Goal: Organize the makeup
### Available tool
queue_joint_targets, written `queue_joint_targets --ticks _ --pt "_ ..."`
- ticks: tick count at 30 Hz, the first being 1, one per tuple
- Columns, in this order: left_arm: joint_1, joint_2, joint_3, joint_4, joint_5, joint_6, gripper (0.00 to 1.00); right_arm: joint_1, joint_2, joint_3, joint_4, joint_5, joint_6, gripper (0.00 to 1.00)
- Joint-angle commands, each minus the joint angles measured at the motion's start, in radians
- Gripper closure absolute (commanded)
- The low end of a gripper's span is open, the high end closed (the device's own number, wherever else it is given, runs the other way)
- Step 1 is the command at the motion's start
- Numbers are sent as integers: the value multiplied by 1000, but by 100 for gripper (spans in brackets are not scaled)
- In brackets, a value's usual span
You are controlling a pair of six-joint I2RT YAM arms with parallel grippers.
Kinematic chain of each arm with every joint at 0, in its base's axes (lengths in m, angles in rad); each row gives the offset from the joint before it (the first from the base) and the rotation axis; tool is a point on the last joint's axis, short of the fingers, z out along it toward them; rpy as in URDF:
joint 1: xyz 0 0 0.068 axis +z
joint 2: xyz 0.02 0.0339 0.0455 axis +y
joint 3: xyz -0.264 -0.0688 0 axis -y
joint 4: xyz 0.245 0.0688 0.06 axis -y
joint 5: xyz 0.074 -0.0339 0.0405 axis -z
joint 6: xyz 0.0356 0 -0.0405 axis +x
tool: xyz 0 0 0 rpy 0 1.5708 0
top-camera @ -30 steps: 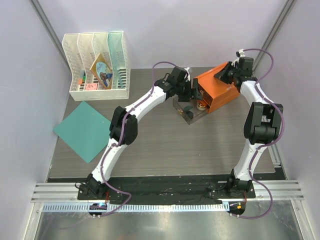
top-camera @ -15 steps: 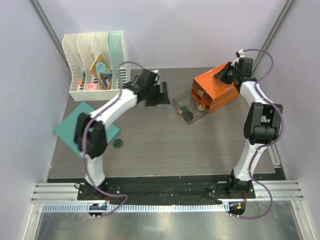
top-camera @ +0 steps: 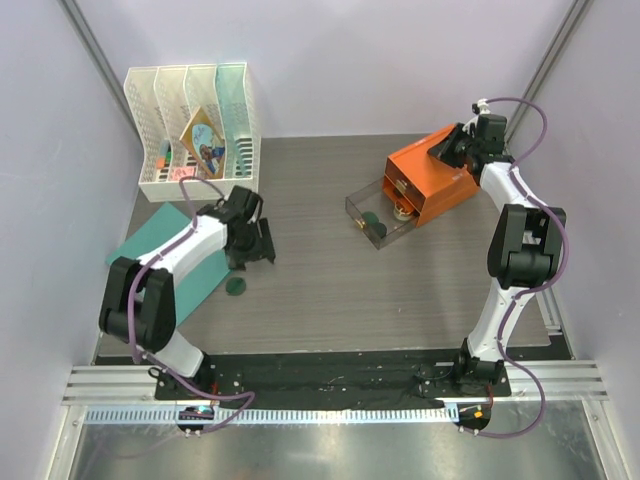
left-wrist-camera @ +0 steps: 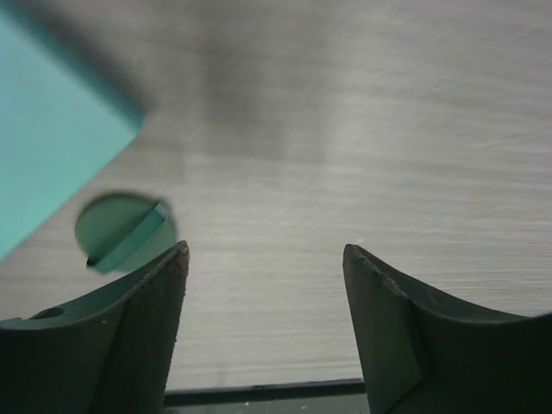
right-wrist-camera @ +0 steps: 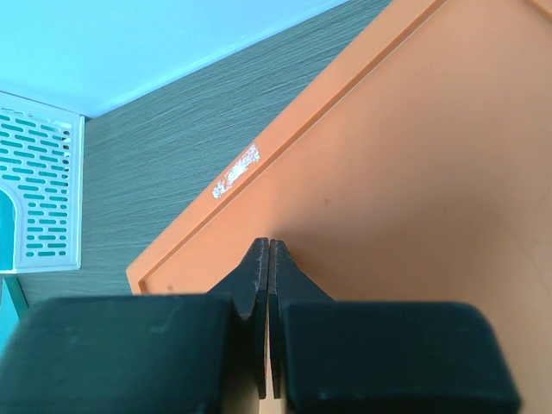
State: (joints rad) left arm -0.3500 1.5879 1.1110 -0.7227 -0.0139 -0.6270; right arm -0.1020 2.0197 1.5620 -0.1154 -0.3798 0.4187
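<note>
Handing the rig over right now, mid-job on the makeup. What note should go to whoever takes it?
Left gripper: open, empty, over the table beside the loose green disc, which lies by the teal sheet.
Right gripper: shut, tips against the top of the orange drawer box.
Done: clear drawer is pulled out, holding two more green discs and the tan compact.
Left: probably pick up the loose disc, drop it in the drawer, then close it.

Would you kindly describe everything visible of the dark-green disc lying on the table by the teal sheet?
The dark-green disc is small, round and flat, with a lighter straight ridge across it. It lies on the table, just clear of the teal sheet's corner. The open left gripper hovers beside it without touching.
</note>
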Motion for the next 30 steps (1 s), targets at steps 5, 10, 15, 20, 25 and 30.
queue_joint_targets --ticks 5,10,15,20,25,30 --pt "95 -106 -165 17 9 -57 32 12 218 -141 -466 154 -78 99" --pt "111 -82 -181 32 -8 -51 30 12 220 -140 -466 151 -81 99" --pt "123 -17 -180 46 0 -51 30 10 221 -140 -466 148 -84 99" --pt "128 29 -186 42 -5 -50 37 7 220 -140 -466 148 -83 99" --pt "129 60 -194 54 8 -45 80 5 223 -138 -466 145 -84 99" --pt "126 41 -157 49 54 -31 100 4 226 -134 -466 142 -86 99"
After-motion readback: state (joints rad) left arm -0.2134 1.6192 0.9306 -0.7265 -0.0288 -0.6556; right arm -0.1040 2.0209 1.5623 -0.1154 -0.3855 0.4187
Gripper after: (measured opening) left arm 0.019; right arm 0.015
